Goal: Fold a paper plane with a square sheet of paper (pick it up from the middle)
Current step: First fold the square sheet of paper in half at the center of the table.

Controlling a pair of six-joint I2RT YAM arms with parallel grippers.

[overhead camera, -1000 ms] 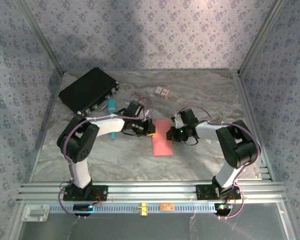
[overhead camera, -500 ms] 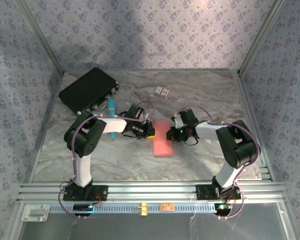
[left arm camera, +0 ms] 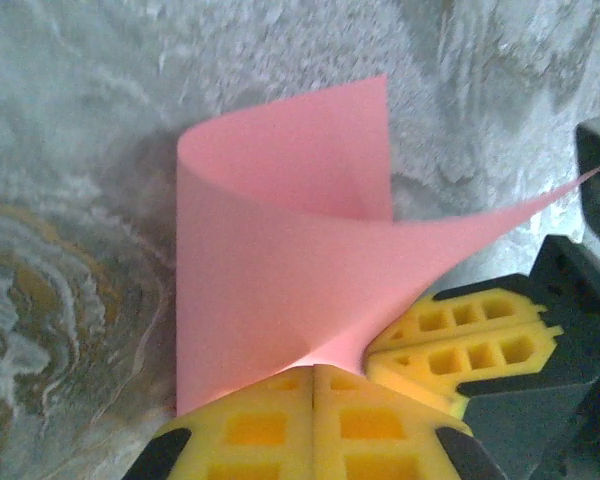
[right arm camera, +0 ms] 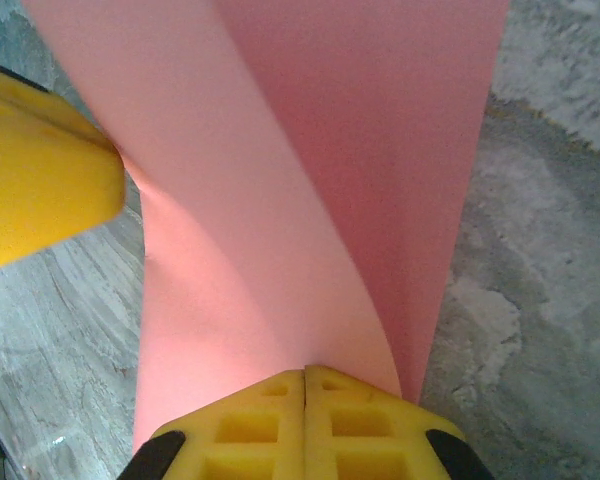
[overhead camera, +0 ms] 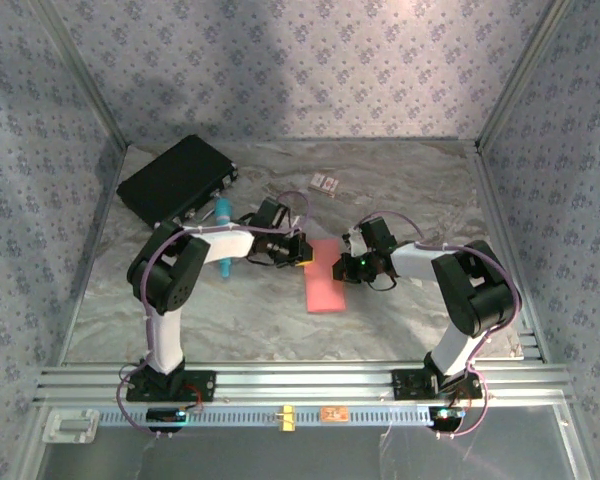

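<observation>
The square sheet of paper (overhead camera: 325,280) is salmon-pink and lies in the middle of the table, its far end lifted and curled over. My left gripper (overhead camera: 302,252) is shut on that far end from the left. In the left wrist view its yellow fingertips (left arm camera: 313,372) pinch the curled sheet (left arm camera: 280,260). My right gripper (overhead camera: 343,265) is shut on the same end from the right; in its own view the jaws (right arm camera: 305,375) meet on the sheet (right arm camera: 310,180). The two grippers' tips are almost touching. The paper plane is out of view.
A black case (overhead camera: 177,180) lies at the back left, with a teal marker (overhead camera: 223,212) just in front of it. A tiny patterned card (overhead camera: 325,182) sits behind the grippers. Patterned walls close three sides, and an aluminium rail (overhead camera: 300,380) runs along the near edge.
My left arm's elbow has swung inward and its gripper has shifted slightly away from me with the paper's end. The right arm and the lower part of the sheet have stayed put.
</observation>
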